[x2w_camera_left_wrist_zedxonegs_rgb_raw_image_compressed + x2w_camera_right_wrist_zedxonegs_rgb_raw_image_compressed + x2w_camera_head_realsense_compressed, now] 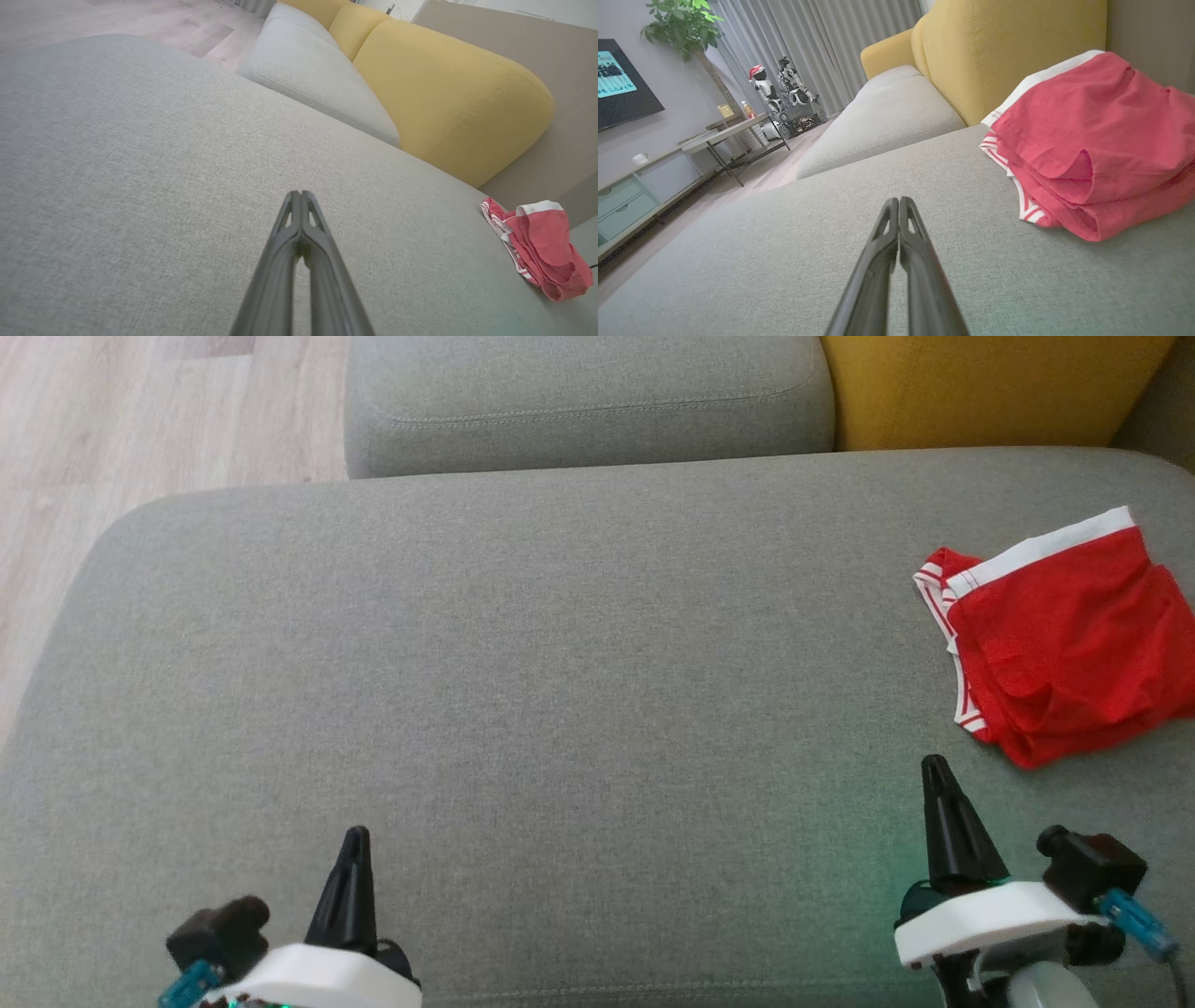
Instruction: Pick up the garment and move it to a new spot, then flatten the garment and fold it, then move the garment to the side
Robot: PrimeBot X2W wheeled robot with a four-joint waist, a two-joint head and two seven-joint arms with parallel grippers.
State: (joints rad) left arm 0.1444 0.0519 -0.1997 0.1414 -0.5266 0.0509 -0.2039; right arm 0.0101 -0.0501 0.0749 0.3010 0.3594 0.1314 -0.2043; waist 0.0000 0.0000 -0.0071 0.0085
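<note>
No lettering can be read anywhere; the wall screen (616,79) carries marks too small to make out.

Red shorts (1064,644) (with a white band along the top) lie folded at the far right of the grey sofa seat (560,663). The right gripper (934,770) is near them, not touching, with its fingers pressed together. The left gripper (355,840) is low on the left, pinched together too.

Grey sofa seat (467,663) w/ yellow backrest (980,383), wood floor (93,429).
</note>
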